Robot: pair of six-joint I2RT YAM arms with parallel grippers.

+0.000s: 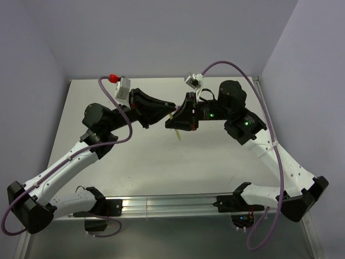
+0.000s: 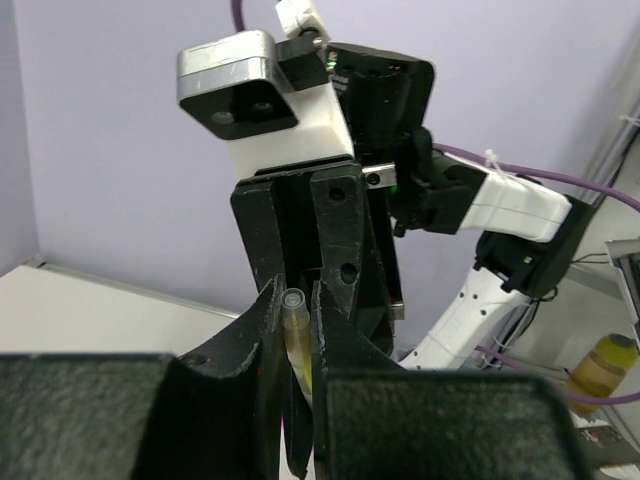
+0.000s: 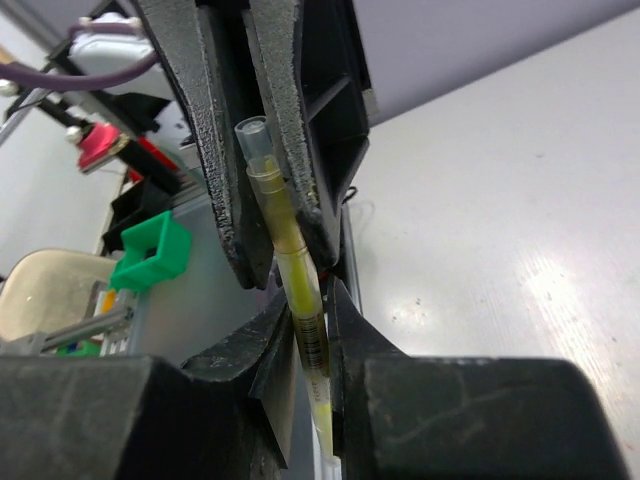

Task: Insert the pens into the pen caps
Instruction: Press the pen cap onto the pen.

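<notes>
A yellow pen (image 3: pixel 296 262) is pinched by the right gripper (image 3: pixel 310 300) above the table (image 1: pixel 215 162). At its 11 o'clock end, a clear pen cap (image 3: pixel 251 133) is pinched by the left gripper (image 2: pixel 295 298).

One yellow pen (image 3: pixel 290 250) is seen. One clear pen cap (image 3: pixel 252 135) is seen. Two grippers are counted: the left gripper (image 2: pixel 296 300) and the right gripper (image 3: pixel 312 310). Two arms are counted: the left arm (image 1: pixel 64 162) and the right arm (image 1: pixel 275 156). Two purple cables are counted: the left cable (image 1: pixel 100 86) and the right cable (image 1: pixel 237 67). One worktop (image 1: pixel 215 172) is seen.
</notes>
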